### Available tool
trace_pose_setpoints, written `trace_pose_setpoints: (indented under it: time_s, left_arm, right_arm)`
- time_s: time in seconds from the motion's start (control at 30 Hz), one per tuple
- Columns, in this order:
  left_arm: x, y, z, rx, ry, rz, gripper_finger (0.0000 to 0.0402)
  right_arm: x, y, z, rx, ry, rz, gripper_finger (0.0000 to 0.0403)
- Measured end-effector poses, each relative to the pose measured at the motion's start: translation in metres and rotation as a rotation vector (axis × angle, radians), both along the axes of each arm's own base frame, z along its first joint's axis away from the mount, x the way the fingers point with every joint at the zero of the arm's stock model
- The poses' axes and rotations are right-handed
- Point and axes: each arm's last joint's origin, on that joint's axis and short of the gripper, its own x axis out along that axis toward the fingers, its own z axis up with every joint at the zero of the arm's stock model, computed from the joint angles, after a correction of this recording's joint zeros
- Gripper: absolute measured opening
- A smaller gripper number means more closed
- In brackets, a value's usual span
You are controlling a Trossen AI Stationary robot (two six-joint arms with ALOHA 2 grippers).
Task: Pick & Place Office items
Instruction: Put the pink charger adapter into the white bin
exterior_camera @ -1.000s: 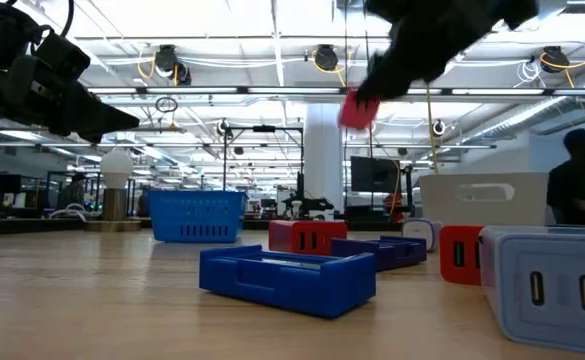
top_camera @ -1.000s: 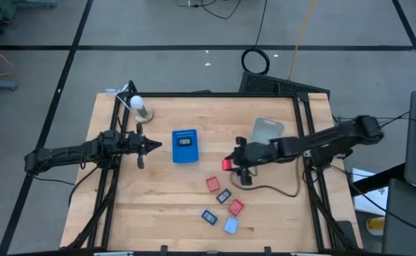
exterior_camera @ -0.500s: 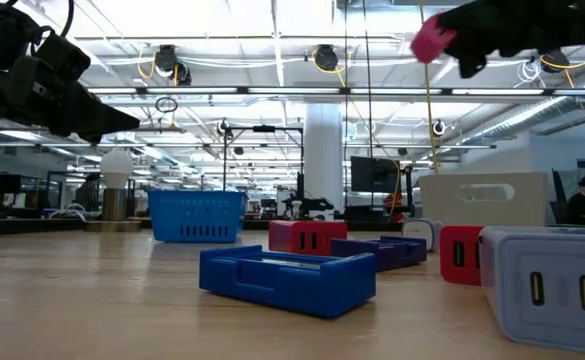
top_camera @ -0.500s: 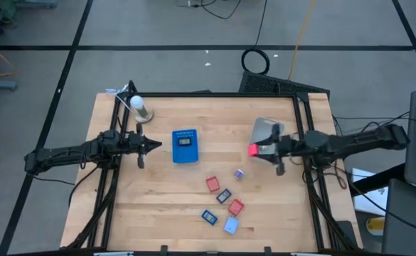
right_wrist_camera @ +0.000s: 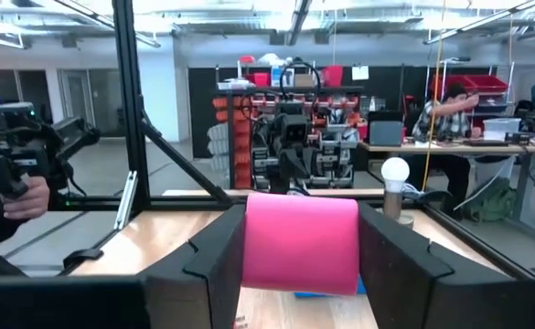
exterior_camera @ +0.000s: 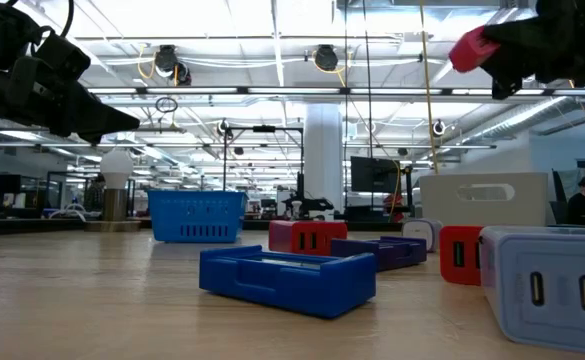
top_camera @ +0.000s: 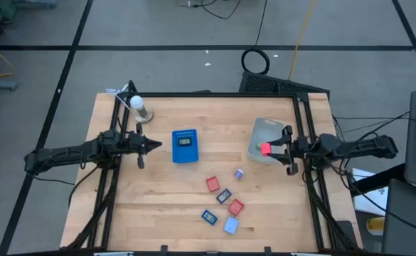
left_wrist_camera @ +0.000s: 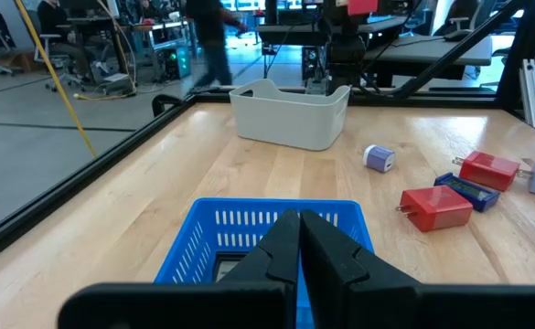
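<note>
Over the grey bin (top_camera: 263, 132), right gripper (top_camera: 268, 149) holds pink piece (top_camera: 265, 149) broadside.

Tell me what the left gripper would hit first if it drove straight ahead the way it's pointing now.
Probably the blue tray: the shut left gripper points straight at it in the left wrist view. It may sit high enough to clear the rim; height is unclear.

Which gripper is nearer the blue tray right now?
Left. The left gripper hovers shut just beside the blue tray; the right gripper, holding a pink piece, is over the grey bin.
</note>
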Motion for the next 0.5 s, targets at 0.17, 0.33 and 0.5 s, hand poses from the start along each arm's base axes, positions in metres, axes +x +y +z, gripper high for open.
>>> trace_pose_setpoints:
  time_s: [0.17, 0.33, 0.5]
  left_arm:
    - [0.0, 0.0, 0.0, 0.0, 0.0, 0.0, 0.0017]
    - [-0.0001, 0.0003, -0.0002, 0.001, 0.003, 0.011, 0.0017]
    - [-0.0001, 0.0004, -0.0003, 0.002, 0.003, 0.016, 0.0017]
  right_arm:
    - [-0.0008, -0.0006, -0.0089, 0.003, 0.001, -0.019, 0.0166]
    - [-0.0007, -0.0012, -0.0102, 0.006, 0.003, -0.036, 0.0166]
    - [0.0023, -0.0047, -0.0108, 0.017, 0.076, -0.168, 0.0166]
